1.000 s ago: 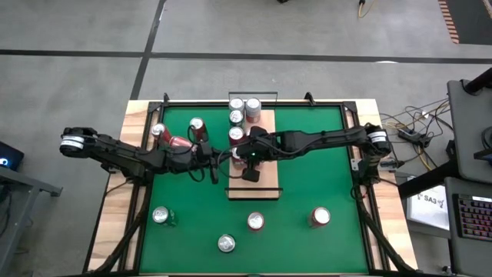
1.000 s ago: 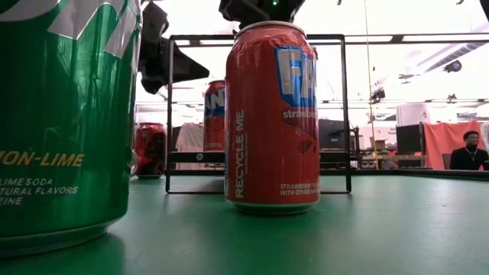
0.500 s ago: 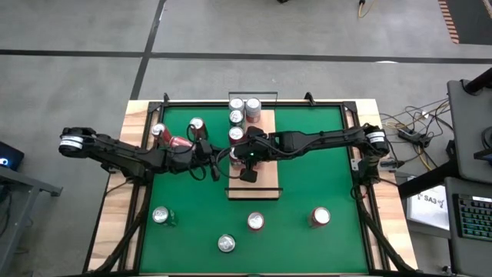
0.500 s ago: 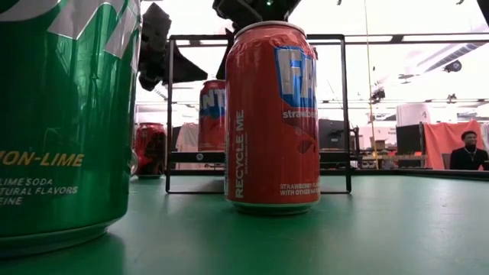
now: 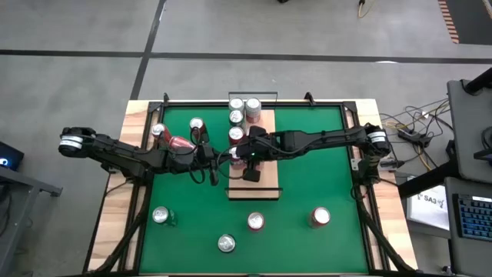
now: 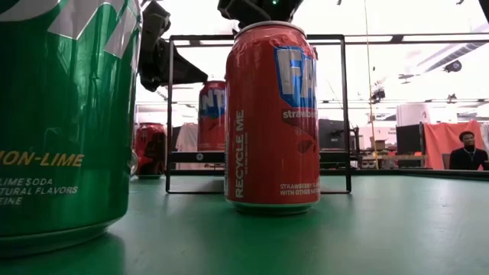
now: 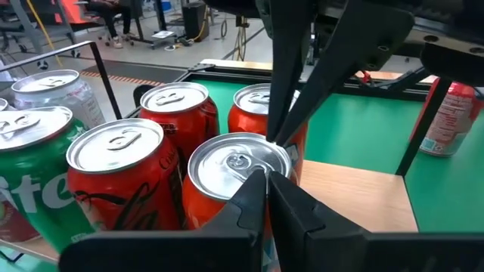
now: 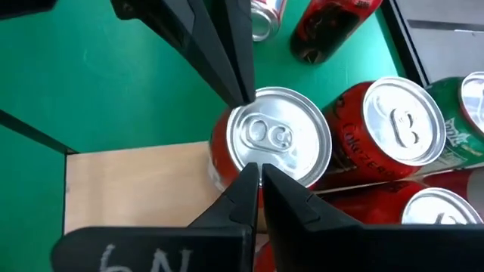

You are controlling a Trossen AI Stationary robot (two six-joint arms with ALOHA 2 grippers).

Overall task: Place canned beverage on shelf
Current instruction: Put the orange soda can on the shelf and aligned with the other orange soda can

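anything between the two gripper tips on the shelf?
Yes: a red can with a silver top. Right wrist view shows the shut left gripper and shut right gripper at opposite rims.

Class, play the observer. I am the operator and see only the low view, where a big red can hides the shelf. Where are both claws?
Observer: The left claw and right claw meet from opposite sides at the lid of one red can standing on the shelf.
Operator: Open or shut?
Observer: Both are shut, with nothing between their fingers.
Operator: Is there room left on the shelf?
Observer: Its near half is bare board; the other cans crowd the far end.
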